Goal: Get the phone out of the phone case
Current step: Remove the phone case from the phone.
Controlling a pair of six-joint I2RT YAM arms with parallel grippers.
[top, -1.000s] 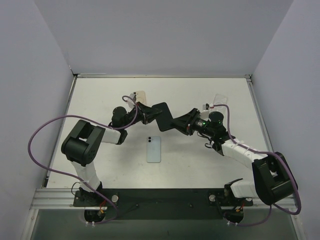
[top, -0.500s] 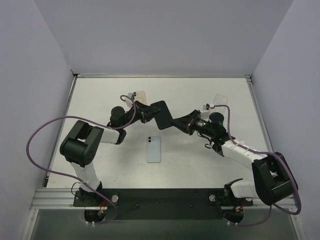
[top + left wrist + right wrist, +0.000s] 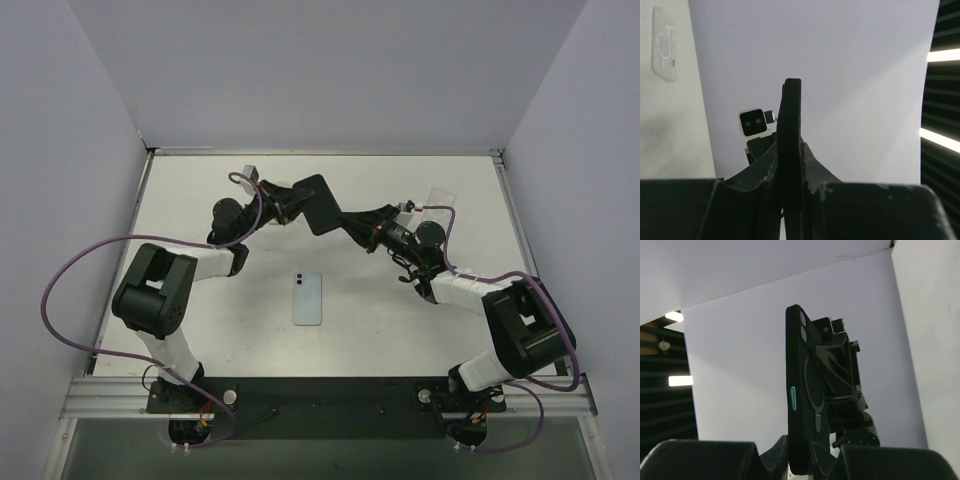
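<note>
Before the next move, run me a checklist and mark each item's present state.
1. Left pincer shut on the black case: ok.
2. Right pincer shut on the opposite edge: ok.
3. Case held up off the table: ok.
4. Phone lying flat, apart from both arms: ok.
5. Case empty inside: cannot tell.
</note>
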